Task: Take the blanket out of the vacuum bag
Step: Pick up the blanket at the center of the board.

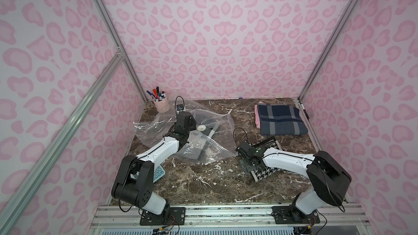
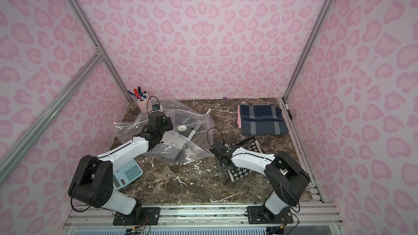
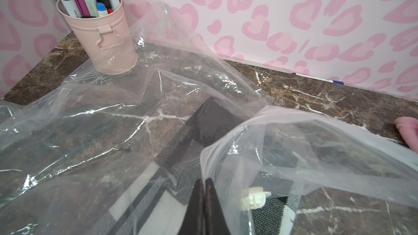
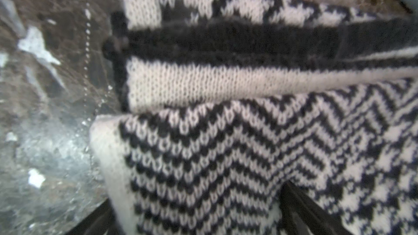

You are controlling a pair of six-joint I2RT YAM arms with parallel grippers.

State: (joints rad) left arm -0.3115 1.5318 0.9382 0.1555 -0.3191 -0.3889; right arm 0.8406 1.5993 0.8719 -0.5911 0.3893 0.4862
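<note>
Pink pen cup (image 1: 161, 107) full of markers (image 1: 156, 93) sits in the desk's (image 1: 214, 184) back corner, teal calculator (image 2: 127, 174) nearer the front.

Pink leopard-print walls (image 1: 226, 41) w/ alu frame struts (image 1: 109, 24) round a dark brown marble tabletop (image 1: 214, 184), even light.

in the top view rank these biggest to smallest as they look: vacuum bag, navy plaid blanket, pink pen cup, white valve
1. vacuum bag
2. navy plaid blanket
3. pink pen cup
4. white valve
No two look close enough in size to be unsure.
</note>
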